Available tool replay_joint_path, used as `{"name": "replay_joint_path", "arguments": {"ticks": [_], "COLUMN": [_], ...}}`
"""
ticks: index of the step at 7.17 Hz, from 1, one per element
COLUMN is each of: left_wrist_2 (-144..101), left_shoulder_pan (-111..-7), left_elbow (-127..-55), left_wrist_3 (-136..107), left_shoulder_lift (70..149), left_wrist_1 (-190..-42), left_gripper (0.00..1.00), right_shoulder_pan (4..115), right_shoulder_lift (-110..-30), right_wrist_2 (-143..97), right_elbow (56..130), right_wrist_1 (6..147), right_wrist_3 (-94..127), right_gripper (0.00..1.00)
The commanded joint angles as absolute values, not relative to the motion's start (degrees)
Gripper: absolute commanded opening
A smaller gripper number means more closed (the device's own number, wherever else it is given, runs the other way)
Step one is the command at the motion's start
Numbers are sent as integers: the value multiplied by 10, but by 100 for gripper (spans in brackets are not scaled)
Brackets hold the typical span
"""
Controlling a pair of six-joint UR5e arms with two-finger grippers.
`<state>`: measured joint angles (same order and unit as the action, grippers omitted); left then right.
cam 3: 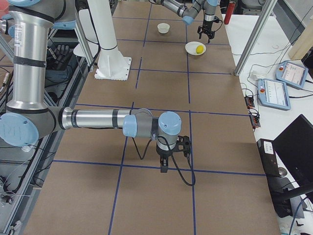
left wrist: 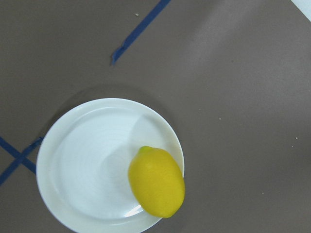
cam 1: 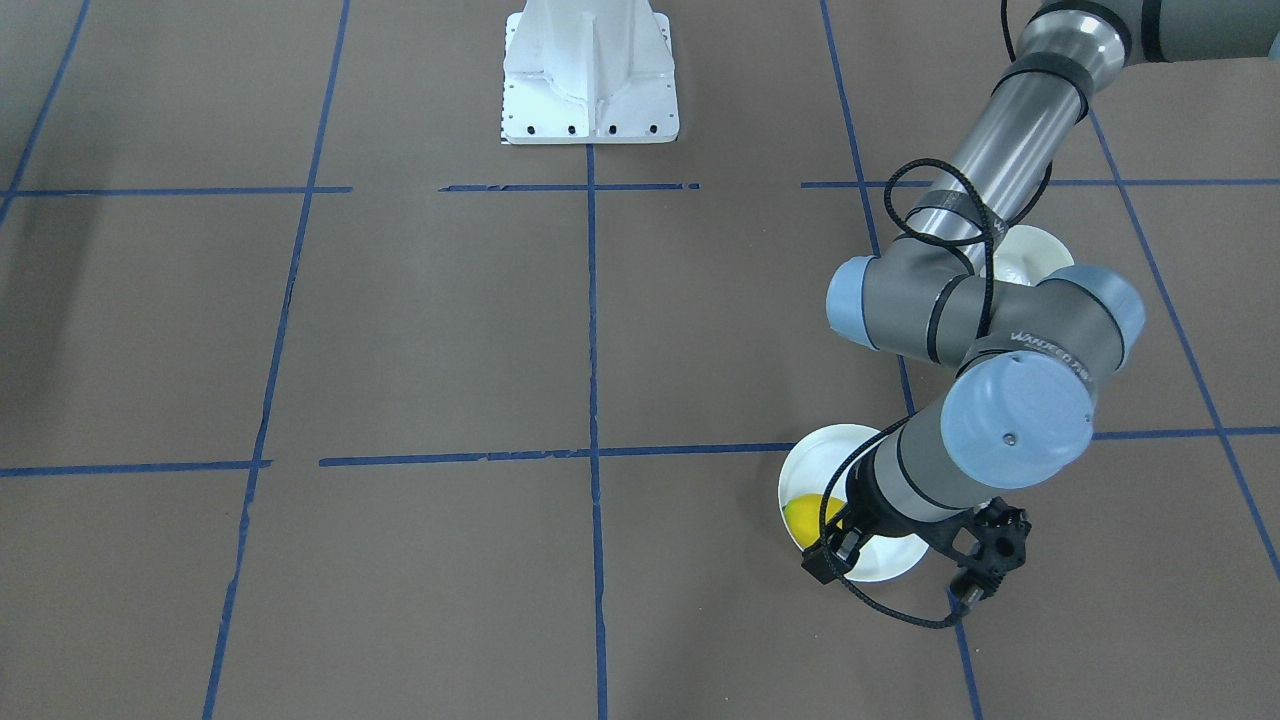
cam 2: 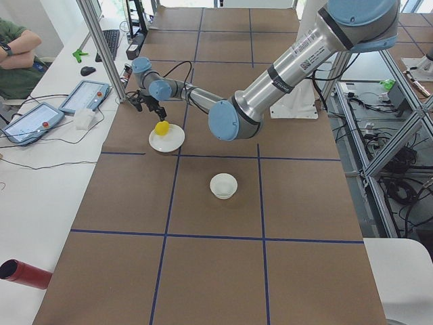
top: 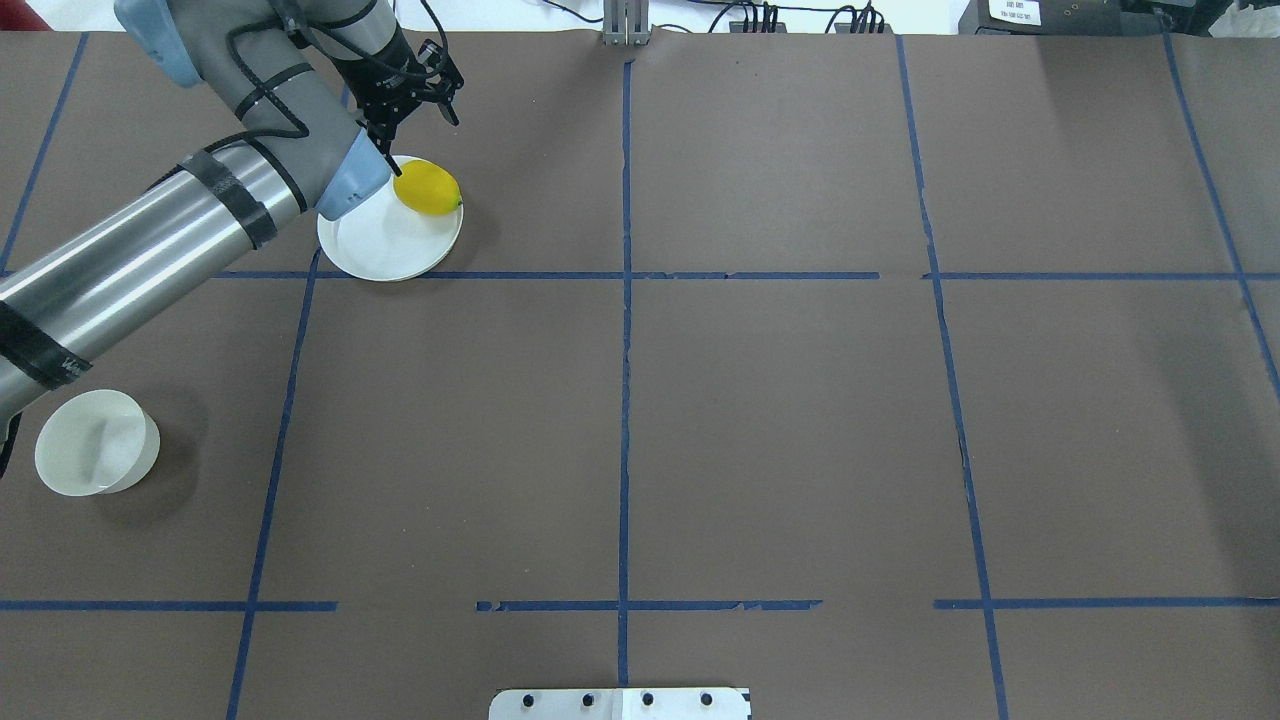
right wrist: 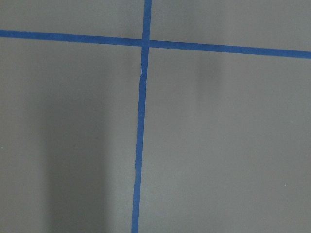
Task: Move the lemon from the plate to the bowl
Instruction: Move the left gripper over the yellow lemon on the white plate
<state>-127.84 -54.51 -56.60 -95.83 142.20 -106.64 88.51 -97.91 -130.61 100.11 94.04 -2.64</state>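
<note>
Overhead exterior — left gripper (top: pixel 420 135) above plate (top: pixel 380 245), jaws apparently apart

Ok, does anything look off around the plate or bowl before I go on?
Nothing is spilled or damaged. The one oddity: the lemon lies well off-centre, right at the rim of the plate rather than in the middle. The bowl stands upright and empty, apart from the plate.
</note>
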Motion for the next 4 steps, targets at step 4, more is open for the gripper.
{"name": "replay_joint_path", "arguments": {"ticks": [4], "left_wrist_2": [-1265], "left_shoulder_pan": [-523], "left_elbow": [-560], "left_wrist_3": [-991], "left_shoulder_lift": [1404], "left_wrist_1": [-1094], "left_gripper": [100], "right_shoulder_pan": [885], "right_shoulder_lift": [-979], "right_wrist_2": [-1306], "right_elbow": [1001], "right_wrist_1": [940], "right_wrist_3": [-26], "right_gripper": [100]}}
